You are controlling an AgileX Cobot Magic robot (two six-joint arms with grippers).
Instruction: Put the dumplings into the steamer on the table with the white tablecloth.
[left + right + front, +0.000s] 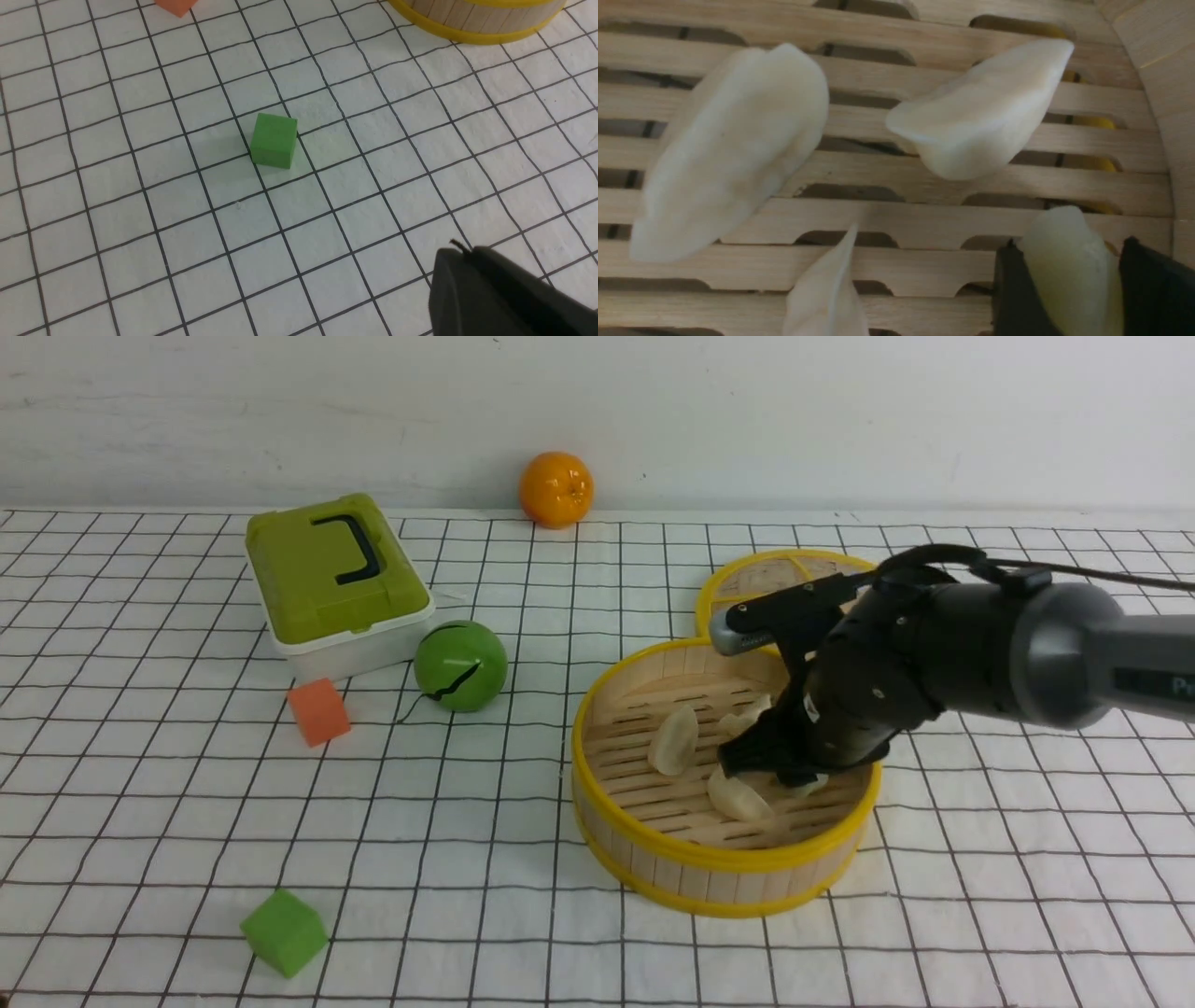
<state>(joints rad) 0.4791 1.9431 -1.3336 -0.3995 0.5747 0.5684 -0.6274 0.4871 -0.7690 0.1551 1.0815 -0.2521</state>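
On the tablecloth (467, 859), steamer (719, 882) holds four dumplings (672, 739), one pinched by right jaws.

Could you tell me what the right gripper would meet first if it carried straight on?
Most likely the steamer's slatted floor, just beyond the dumpling the right gripper holds; depth is unclear.

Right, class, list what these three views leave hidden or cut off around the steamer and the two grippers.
Front view: the right gripper and its arm hide most of the held dumpling and part of the lid.
Left wrist view: the left gripper is a dark corner at the frame edge, open or shut unknown; the steamer is cropped.
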